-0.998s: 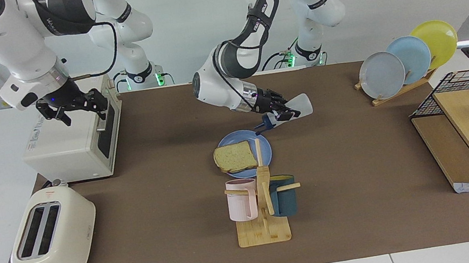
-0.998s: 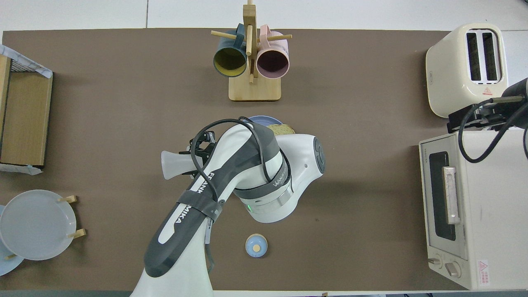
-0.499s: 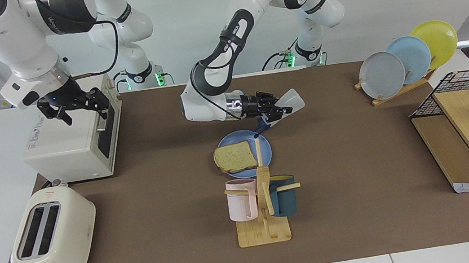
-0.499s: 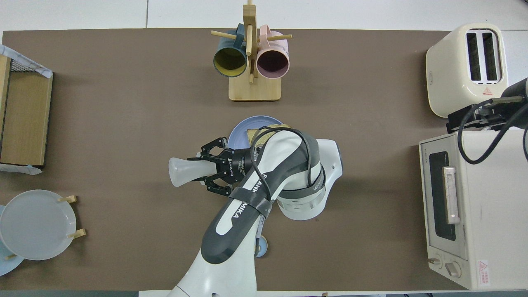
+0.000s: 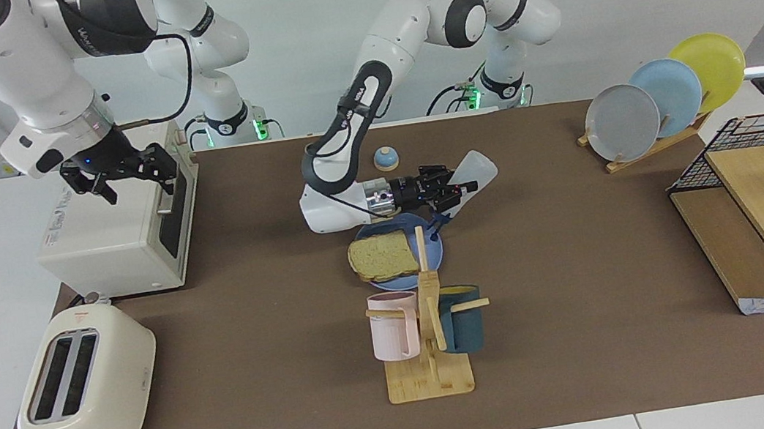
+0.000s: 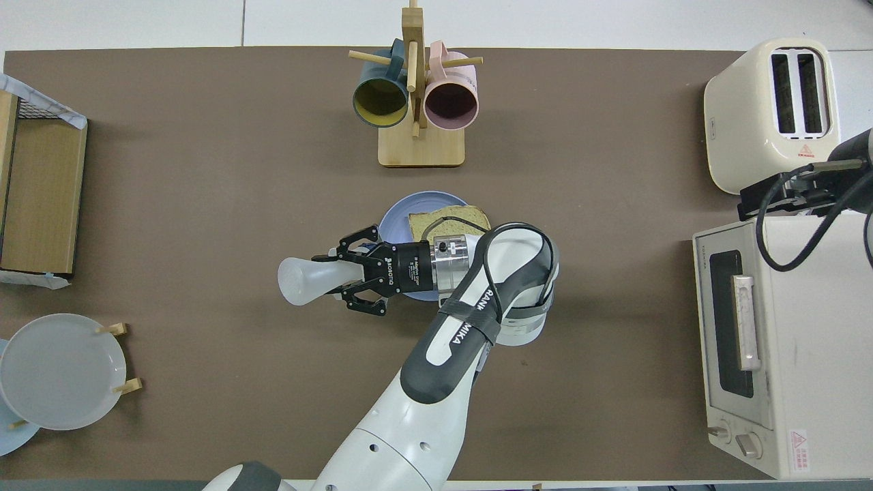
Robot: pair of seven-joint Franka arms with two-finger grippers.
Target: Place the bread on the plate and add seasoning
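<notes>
Bread (image 5: 383, 256) lying flat on the blue plate (image 5: 432, 256), at the plate's side toward the right arm's end of the worktop (image 5: 593, 364); in the overhead view bread at about 2 o'clock on the plate. Left end effector (image 5: 451, 190) closed on the seasoning (image 5: 473, 174), bottle tipped with its dark cap (image 5: 436, 223) downward over the plate's rim, at about 8 o'clock of the plate in the overhead view, white body (image 6: 308, 280) sticking out toward the left arm's end. Cap not touching the bread; cannot tell if touching the plate. Right end effector (image 5: 126, 176) open, holding nothing, waiting up above the oven (image 5: 112, 235) at the right arm's end. Toaster (image 5: 83, 383) just beside the oven, farther from the robots. Mug stand (image 5: 430, 356) with a pink and a dark mug, farther from the robots than the plate. Small bell (image 5: 386, 159) nearer to the robots than the plate. Plate rack (image 5: 662, 96) at the left arm's end.
</notes>
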